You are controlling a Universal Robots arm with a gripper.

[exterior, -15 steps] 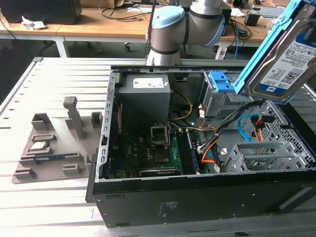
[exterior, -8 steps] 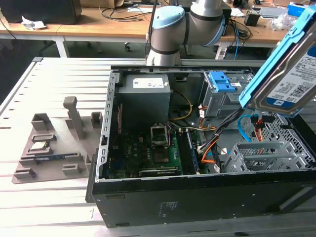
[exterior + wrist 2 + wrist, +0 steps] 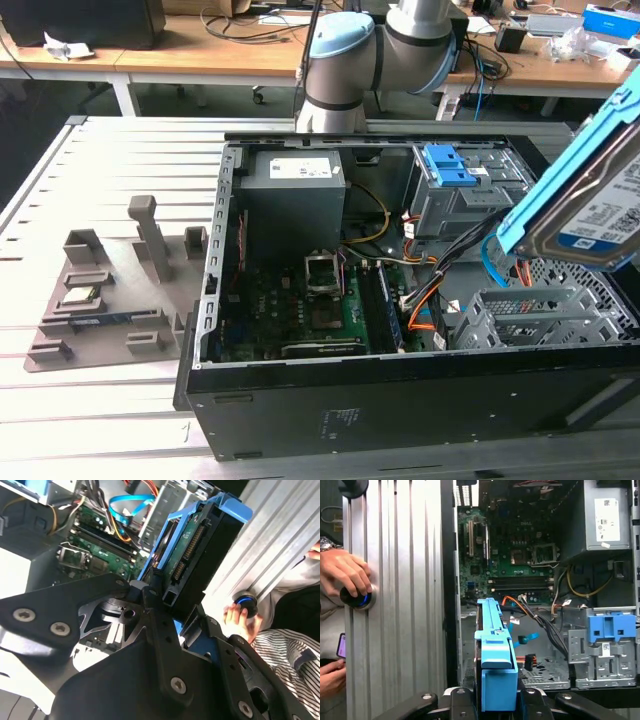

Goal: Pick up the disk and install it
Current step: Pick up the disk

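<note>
Clamping the blue-framed silver metal disk point(image 3: 590, 205) at a tilt, the black gripper point(image 3: 496, 701) hovered above the open black computer case point(image 3: 400, 410).

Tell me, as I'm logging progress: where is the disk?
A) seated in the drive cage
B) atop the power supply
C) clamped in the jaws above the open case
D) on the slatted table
C: the jaws clamp the disk, which is up over the computer case.
</note>
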